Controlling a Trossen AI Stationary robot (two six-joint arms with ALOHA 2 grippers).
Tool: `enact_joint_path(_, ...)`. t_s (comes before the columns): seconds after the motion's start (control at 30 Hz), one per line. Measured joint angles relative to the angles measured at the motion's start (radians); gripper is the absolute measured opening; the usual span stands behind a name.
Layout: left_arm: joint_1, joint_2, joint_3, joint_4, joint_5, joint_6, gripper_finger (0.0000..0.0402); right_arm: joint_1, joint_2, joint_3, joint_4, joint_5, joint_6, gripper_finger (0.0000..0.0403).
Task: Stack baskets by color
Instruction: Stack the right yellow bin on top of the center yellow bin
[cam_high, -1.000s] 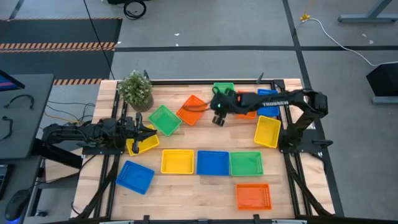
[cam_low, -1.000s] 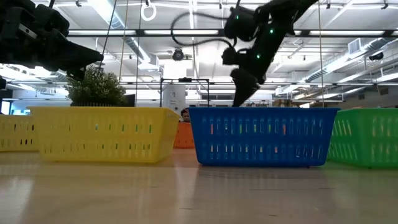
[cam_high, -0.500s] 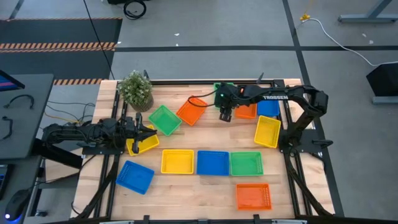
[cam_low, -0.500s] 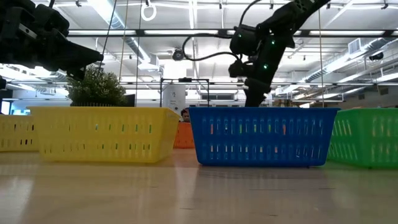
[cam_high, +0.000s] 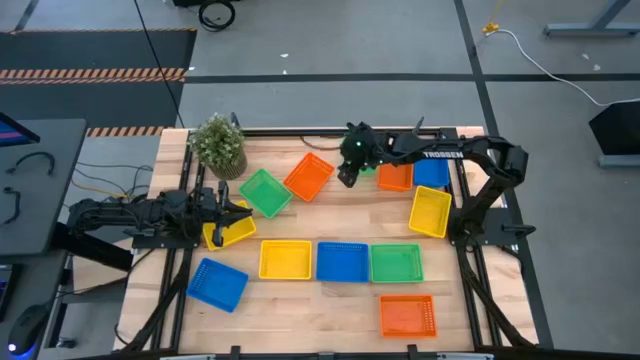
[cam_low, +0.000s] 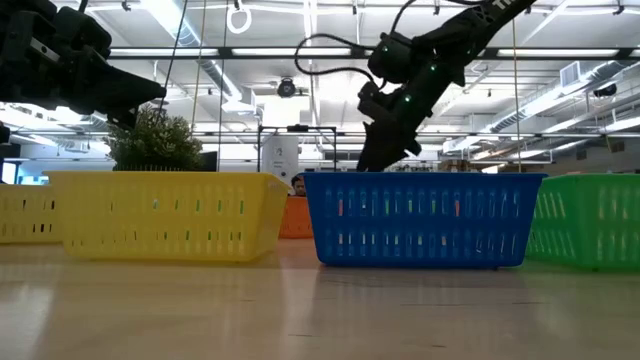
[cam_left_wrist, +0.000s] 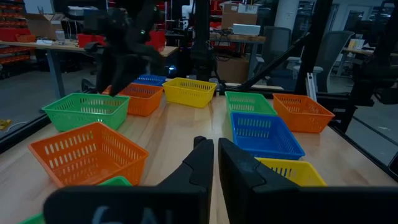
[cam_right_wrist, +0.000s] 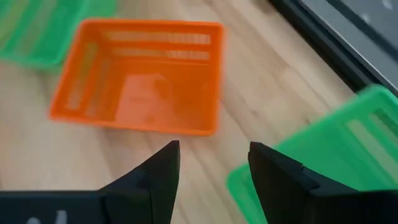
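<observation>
The left hand (cam_high: 236, 211) waits near the left edge of the tabletop (cam_high: 320, 300). Its two fingers are together and hold nothing. It hangs over a yellow basket (cam_high: 229, 229) that sits by that edge. If this arm swings out, it could bump that basket or the little potted plant (cam_high: 218, 145) at the back left corner.

A blue basket (cam_high: 219, 283) sits alone near the front left corner. Next comes a green basket (cam_high: 264, 192), then a tilted orange basket (cam_high: 309, 176) just beside it. Those two sit close, so a grab at the orange one could push the green one too.

Along the middle is a row: a yellow basket (cam_high: 285, 260), a blue basket (cam_high: 342, 261) and a green basket (cam_high: 396, 263), side by side. One more orange basket (cam_high: 407, 316) lies near the front edge.

The right hand (cam_high: 345, 178) is up in the air near the back edge, between the tilted orange basket and a green basket (cam_right_wrist: 323, 155) at the back. Its fingers are apart and empty. It could come down on the wrong color, or catch only a thin rim so the basket tips and slips out.

To its right sit an orange basket (cam_high: 395, 178) and a blue basket (cam_high: 432, 172), touching. A yellow basket (cam_high: 430, 212) lies by the right edge. The arm could knock these as it turns.
</observation>
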Motion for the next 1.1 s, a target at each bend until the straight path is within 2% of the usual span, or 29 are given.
enact_joint_path(0.2,0.0,0.0,0.0,0.0,0.0,0.0,0.0038,0.068,0.0,0.0,0.058,-0.047,-0.21,0.0216)
enact_joint_path(0.4,0.0,0.0,0.0,0.0,0.0,0.0,0.0034,0.117,0.0,0.0,0.062,-0.108,-0.398,0.0214)
enact_joint_path(0.47,0.0,0.0,0.0,0.0,0.0,0.0,0.0031,0.15,0.0,0.0,0.067,-0.111,-0.455,0.0212)
enact_joint_path(0.53,0.0,0.0,0.0,0.0,0.0,0.0,0.003,0.189,0.0,0.0,0.087,-0.072,-0.472,0.021)
enact_joint_path(0.63,0.0,0.0,0.0,0.0,0.0,0.0,0.0032,0.239,-0.005,0.001,0.027,0.034,-0.395,0.0207)
enact_joint_path(0.93,0.0,0.0,0.0,0.0,0.0,0.0,0.0036,0.356,-0.137,0.001,-0.463,0.22,0.017,0.0189)
enact_joint_path(1.1,0.0,0.0,0.0,0.0,0.0,0.0,0.0029,0.393,-0.239,0.001,-0.717,0.285,0.393,0.0181)
